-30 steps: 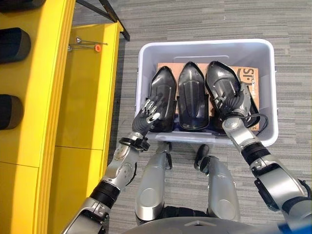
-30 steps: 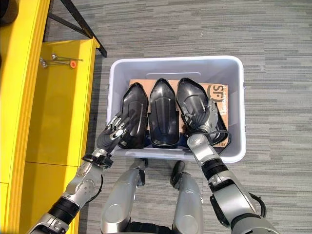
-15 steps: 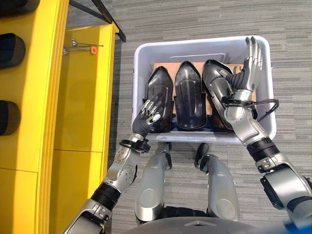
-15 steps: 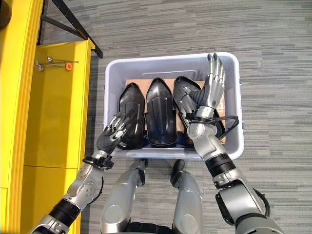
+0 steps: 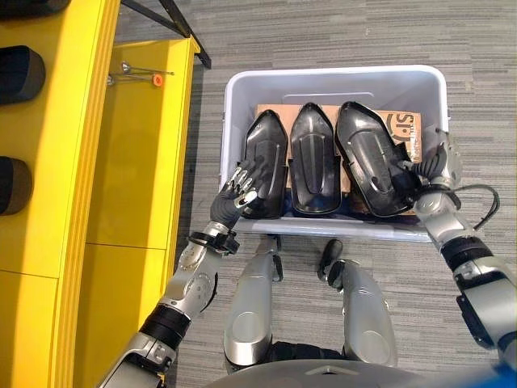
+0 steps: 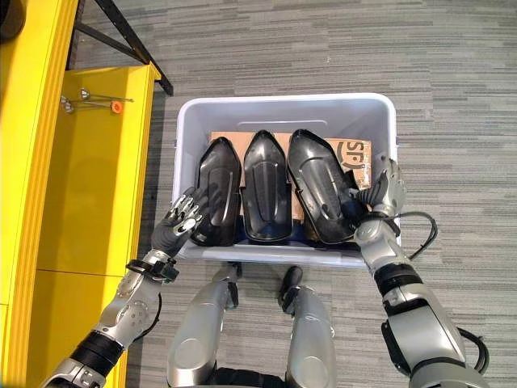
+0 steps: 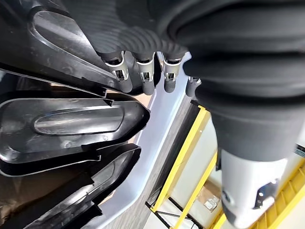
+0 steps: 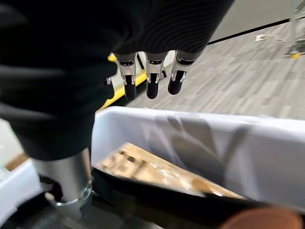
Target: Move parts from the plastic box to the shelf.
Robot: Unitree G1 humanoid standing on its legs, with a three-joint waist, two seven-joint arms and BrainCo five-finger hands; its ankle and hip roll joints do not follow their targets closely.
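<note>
grey carpet floor [image 5: 339, 32] | cardboard sheet [image 5: 404, 125] | orange-tipped tool [image 5: 137, 78]

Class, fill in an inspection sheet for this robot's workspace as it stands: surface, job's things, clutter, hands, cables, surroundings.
Surface: grey striped carpet.
Job's things: three black parts side by side in the plastic box, on cardboard; yellow shelf to the robot's left.
Clutter: small metal pieces with an orange cap on the shelf.
Hands: left hand open at the leftmost part; right hand open beside the rightmost part.
Cables: a black one looping from the right wrist.
Surroundings: black frame leg.
</note>
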